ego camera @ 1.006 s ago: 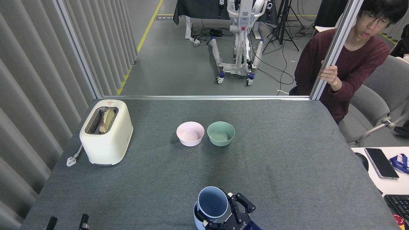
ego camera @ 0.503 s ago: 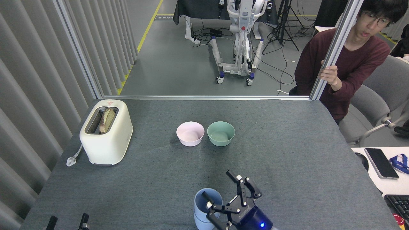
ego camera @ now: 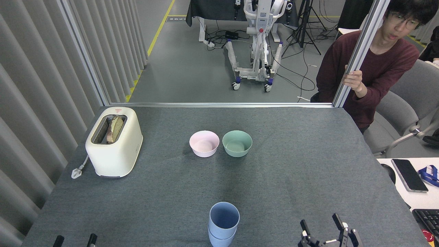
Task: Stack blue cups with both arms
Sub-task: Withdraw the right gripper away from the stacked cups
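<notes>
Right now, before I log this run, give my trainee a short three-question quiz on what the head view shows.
1. True or false: one of the blue cups sits nested inside the other.
2. Which bowl stands nearer the toaster? A) pink bowl B) mint-green bowl
3. Fill in: the right claw is ____ and touches nothing.

Key
1. True: a second rim shows just below the upper cup.
2. A.
3. Open, with its fingers spread, off to the right of the cups.
</notes>
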Controlling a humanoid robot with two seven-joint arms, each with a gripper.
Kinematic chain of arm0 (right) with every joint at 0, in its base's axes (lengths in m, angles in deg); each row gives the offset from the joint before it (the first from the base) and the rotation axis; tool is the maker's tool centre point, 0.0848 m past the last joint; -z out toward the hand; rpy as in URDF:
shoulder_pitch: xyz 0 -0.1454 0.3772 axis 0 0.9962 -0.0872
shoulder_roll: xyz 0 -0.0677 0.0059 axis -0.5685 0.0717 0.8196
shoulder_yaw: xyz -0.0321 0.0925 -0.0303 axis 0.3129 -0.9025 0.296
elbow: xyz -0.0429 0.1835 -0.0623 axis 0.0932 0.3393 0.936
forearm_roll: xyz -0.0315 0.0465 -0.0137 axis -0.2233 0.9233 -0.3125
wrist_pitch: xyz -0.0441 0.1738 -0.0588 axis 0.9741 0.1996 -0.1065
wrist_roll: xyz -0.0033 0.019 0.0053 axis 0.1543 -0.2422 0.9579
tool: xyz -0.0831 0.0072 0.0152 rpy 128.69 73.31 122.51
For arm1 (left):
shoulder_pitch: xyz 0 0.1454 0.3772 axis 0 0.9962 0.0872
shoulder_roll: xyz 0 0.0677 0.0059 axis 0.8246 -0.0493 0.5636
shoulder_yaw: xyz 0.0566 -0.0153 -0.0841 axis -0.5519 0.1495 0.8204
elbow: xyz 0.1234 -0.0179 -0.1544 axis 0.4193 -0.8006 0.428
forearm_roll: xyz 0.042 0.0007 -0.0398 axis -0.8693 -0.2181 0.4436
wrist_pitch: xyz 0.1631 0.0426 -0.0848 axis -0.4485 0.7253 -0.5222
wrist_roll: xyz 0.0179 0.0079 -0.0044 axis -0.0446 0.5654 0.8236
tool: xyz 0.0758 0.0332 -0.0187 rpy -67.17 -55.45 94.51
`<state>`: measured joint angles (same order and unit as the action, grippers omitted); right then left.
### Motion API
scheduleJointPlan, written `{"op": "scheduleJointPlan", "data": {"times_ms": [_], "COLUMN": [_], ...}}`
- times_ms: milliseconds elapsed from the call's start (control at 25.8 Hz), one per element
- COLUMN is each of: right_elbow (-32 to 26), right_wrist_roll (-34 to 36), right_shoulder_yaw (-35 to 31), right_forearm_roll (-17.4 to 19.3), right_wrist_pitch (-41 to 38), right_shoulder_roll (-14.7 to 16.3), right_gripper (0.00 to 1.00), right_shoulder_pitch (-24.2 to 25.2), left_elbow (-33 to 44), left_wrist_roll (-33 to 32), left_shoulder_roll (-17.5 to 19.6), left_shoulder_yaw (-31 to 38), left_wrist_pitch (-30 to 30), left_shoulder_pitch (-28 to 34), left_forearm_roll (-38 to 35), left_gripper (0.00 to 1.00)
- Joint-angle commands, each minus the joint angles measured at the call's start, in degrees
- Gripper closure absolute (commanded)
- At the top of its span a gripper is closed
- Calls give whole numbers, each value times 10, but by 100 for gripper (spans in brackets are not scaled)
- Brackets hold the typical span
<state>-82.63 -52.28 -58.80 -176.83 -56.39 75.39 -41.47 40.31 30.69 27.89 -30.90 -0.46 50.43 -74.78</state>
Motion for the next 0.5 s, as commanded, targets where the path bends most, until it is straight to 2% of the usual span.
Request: {"op": "scheduleJointPlan", "data": {"times_ms": [0, 116, 232, 464], "right_elbow": [-10, -16, -30, -33], "right_wrist_roll": [25, 28, 49, 57], "right_shoulder_yaw": [-6, -3, 1, 2], "right_forearm_roll": [-3, -4, -2, -1], "right_wrist_pitch": [12, 17, 32, 56], "right_shoulder_roll": [-12, -27, -17, -17], "right_gripper": [0, 0, 0, 0], "right_shoulder_pitch": [65, 99, 134, 139], "left_elbow": [40, 55, 71, 91], "left_wrist_roll": [-1, -1, 0, 0], "left_shoulder_roll": [2, -1, -2, -5], "left_shoulder_yaw": [9, 16, 21, 21], "left_wrist_pitch": [-13, -9, -8, -8], "left_shoulder_pitch": [43, 57, 73, 90], "left_forearm_roll": [3, 1, 1, -3], "left_gripper": [0, 0, 0, 0]}}
